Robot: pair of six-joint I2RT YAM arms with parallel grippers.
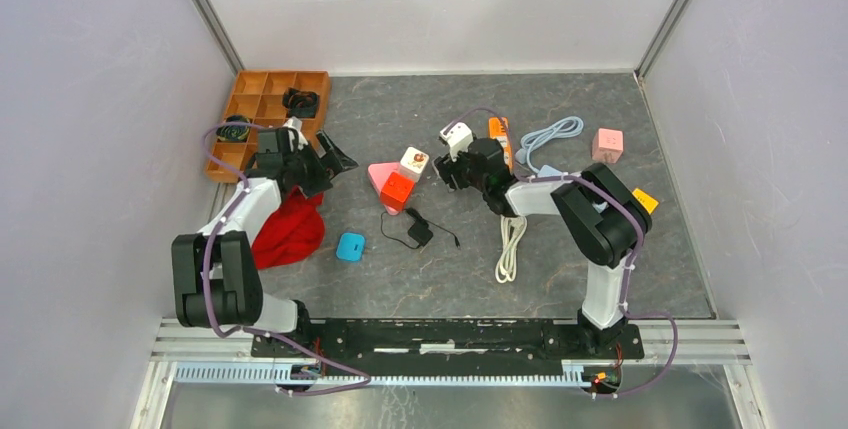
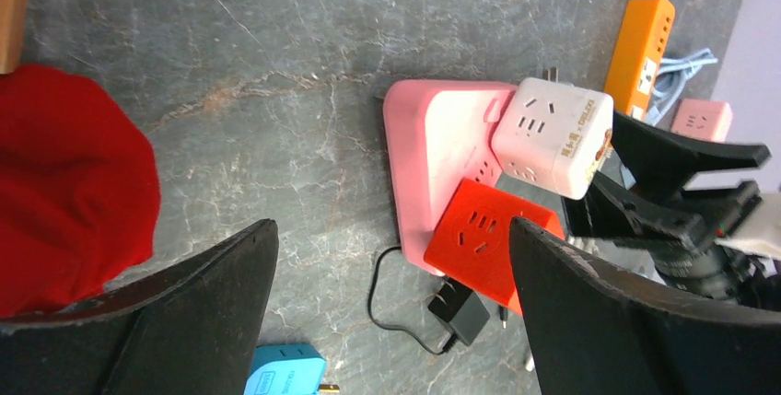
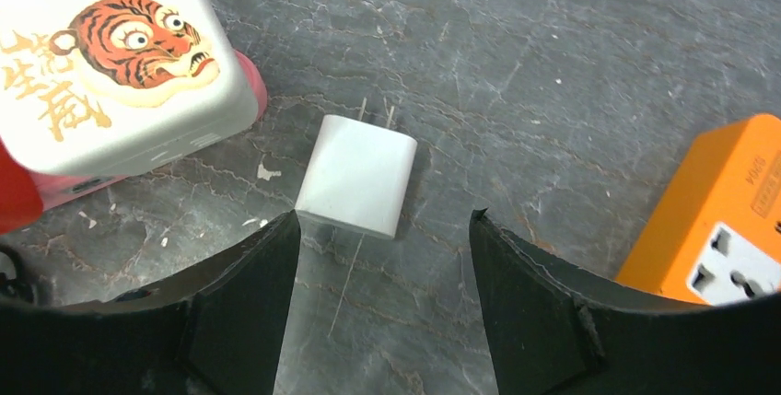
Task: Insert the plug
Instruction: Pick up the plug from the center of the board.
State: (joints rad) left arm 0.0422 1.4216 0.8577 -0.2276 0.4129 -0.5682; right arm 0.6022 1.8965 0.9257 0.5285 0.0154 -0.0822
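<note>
Grey tabletop [image 1: 560,109] | white plug [image 3: 357,176]: 1 | orange power strip [image 3: 728,220]: 1

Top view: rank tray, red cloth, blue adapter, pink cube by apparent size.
1. tray
2. red cloth
3. blue adapter and pink cube: they look about the same size, so they are not ranked against each other.
</note>
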